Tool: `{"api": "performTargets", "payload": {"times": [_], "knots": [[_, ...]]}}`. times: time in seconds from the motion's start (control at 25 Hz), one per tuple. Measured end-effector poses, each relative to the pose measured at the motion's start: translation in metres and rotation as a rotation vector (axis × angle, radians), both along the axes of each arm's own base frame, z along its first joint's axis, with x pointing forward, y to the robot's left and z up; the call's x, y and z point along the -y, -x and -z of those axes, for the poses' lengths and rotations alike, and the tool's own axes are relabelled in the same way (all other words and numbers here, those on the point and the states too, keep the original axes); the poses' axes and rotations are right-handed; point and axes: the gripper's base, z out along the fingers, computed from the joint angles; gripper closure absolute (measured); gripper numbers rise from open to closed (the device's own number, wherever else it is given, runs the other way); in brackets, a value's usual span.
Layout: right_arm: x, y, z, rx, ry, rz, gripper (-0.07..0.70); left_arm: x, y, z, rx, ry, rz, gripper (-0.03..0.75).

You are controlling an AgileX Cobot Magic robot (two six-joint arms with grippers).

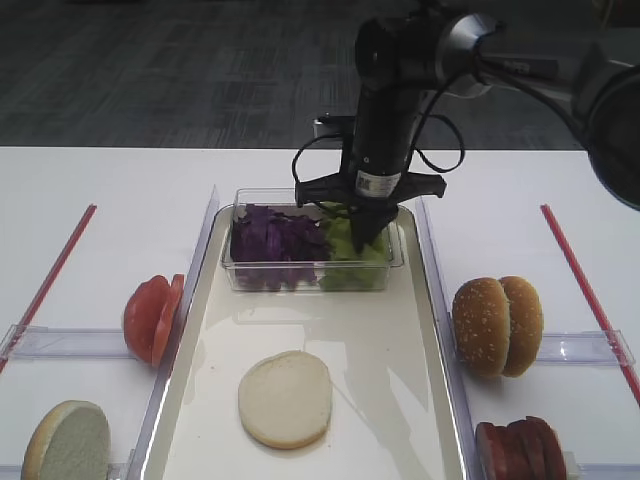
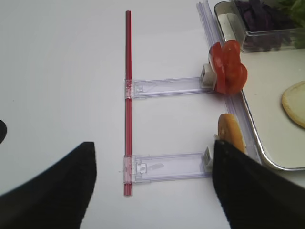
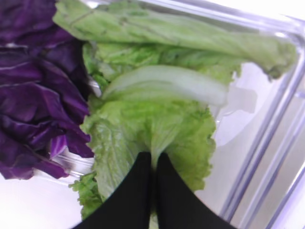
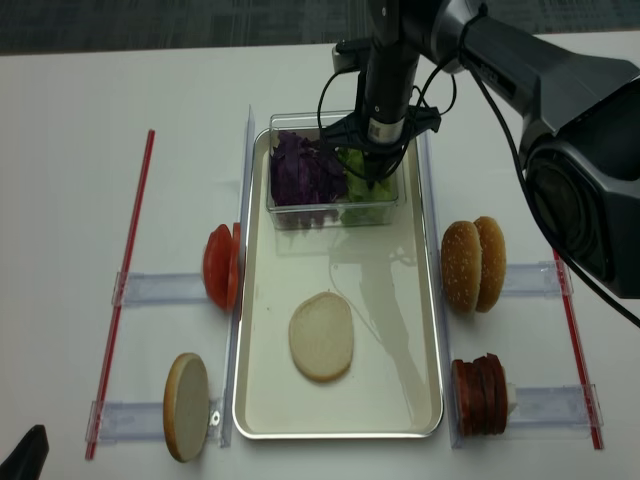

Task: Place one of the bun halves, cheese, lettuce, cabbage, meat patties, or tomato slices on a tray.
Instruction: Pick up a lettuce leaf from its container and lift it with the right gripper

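**A:** What does the high exterior view give you?

**B:** You see the right gripper (image 1: 366, 232) pointing straight down into the clear plastic box (image 1: 312, 276) at the far end of the tray (image 1: 424, 400). Its tips sit in the lettuce (image 1: 350, 245), which fills the box's right half; the cabbage (image 1: 277, 236) fills the left. A pale bun half (image 1: 285, 398) lies flat, cut face up, near the tray's middle, with bare tray all around it. The tray's long axis runs toward you. Tomato slices (image 1: 152, 316) stand edge-up just off its left rim, sesame buns (image 1: 497, 325) and meat patties (image 1: 520, 450) off its right.

**A:** And the right wrist view?

**B:** You see the two black fingers (image 3: 133, 195) pressed together, pinching the near edge of a lettuce leaf (image 3: 152, 138). Its pale rib runs away from the fingers. The box wall (image 3: 267, 143) stands close on the right.

**A:** The left wrist view?

**B:** The left gripper's (image 2: 147, 186) dark fingers stand spread apart over bare table, well clear of the tray. A red strip (image 2: 127, 95) runs lengthwise.

**A:** The realsense view?

**B:** Same layout from overhead: the tray's near half is open beyond the bun.
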Motion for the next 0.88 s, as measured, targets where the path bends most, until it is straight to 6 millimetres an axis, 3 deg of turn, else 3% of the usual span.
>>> {"api": "performTargets", "payload": {"times": [0.36, 0.68, 0.88], "knots": [[0.003, 0.004, -0.034, 0.069, -0.017, -0.017, 0.589, 0.0, 0.0, 0.0, 0.0, 0.0, 0.0, 0.228], [0.004, 0.006, -0.046, 0.093, -0.027, -0.03, 0.589, 0.0, 0.0, 0.0, 0.0, 0.0, 0.0, 0.228], [0.006, 0.01, -0.066, 0.129, -0.045, -0.036, 0.59, 0.0, 0.0, 0.0, 0.0, 0.0, 0.0, 0.228]]}}
